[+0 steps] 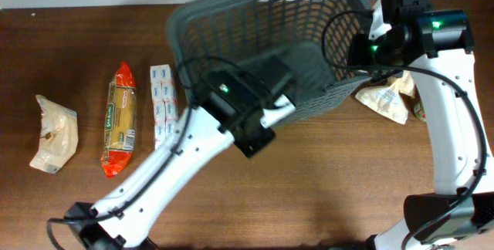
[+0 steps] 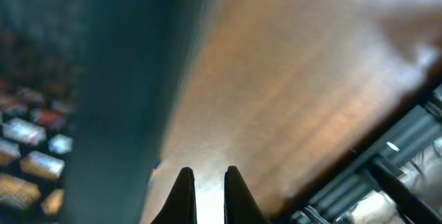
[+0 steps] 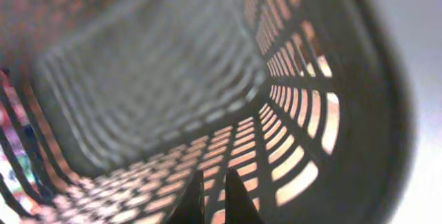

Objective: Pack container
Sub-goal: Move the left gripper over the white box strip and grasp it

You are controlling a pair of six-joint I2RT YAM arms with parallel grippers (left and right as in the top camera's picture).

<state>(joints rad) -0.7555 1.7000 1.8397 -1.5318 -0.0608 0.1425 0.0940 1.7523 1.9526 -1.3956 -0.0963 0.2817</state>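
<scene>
The container [image 1: 255, 26], a large dark grey lattice basket, is tipped up at the back middle of the table. My right gripper [image 1: 360, 49] is at its right rim. In the right wrist view the fingers [image 3: 215, 179] are nearly together against the slotted wall [image 3: 359, 99], looking into the empty inside. My left gripper [image 1: 287, 105] is at the basket's near side. In the left wrist view its fingers [image 2: 207, 175] are close together with only bright table between them, and the basket wall [image 2: 117, 79] is a blurred dark band on the left.
On the left of the table lie a pale crumpled bag [image 1: 54, 133], an orange pasta packet [image 1: 120, 119] and a white packet with blue print [image 1: 162, 103]. A tan bag [image 1: 386, 96] lies at the right, by the basket's corner and under the right arm.
</scene>
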